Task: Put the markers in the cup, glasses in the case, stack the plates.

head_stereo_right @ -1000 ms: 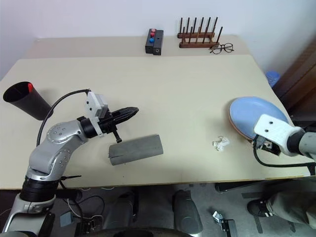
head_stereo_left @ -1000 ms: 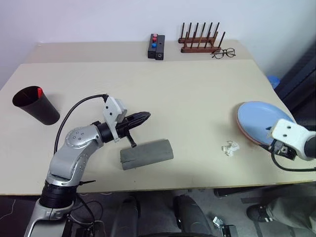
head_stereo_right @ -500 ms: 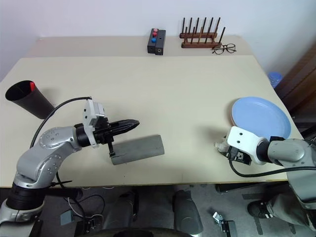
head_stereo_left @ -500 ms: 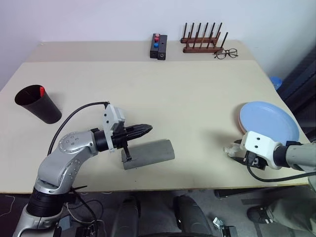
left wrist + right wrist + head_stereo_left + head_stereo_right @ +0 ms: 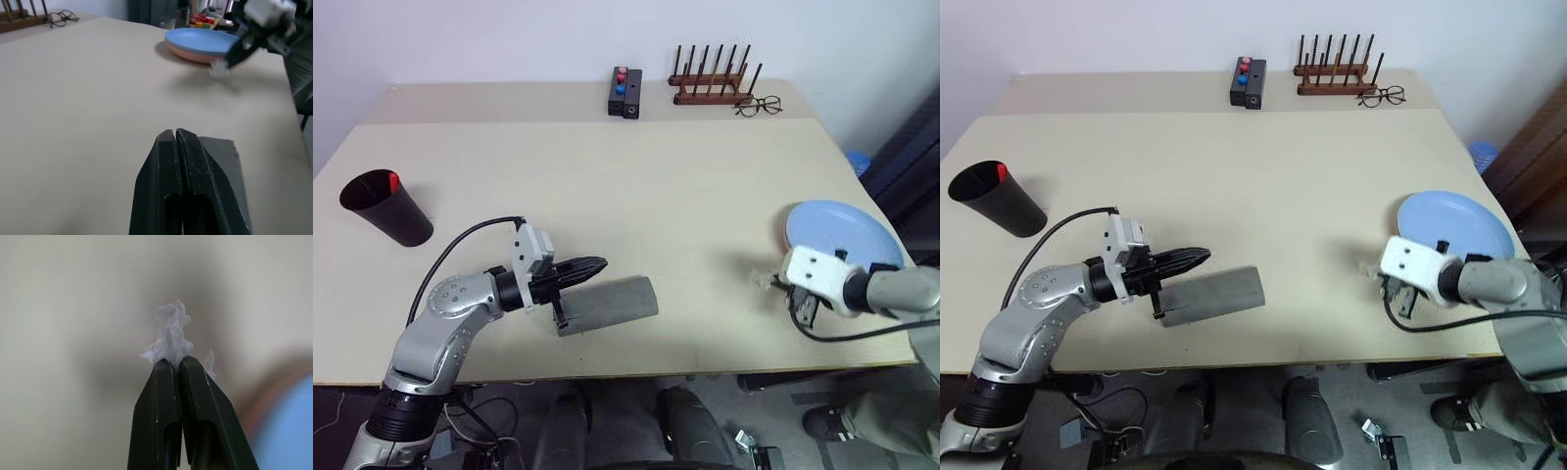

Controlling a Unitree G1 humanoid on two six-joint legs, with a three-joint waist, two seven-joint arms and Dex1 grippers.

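The grey case lies closed near the table's front edge. My left gripper is shut and empty, its tips just above the case's back edge. The dark cup stands at the far left with a marker's red end showing inside it. At the right, the light blue plate rests on the pink plate. Just left of the plates, my right gripper is shut on a crumpled white paper wad. The glasses are at the back of the table.
Along the back of the table stand a black box with red and blue buttons, a wooden peg rack and thin wire-rimmed spectacles. A dark cabinet stands past the table's right edge.
My right gripper has moved left from beside the plates to the paper wad and shut on it. My left gripper, still shut, has sunk a little toward the case.
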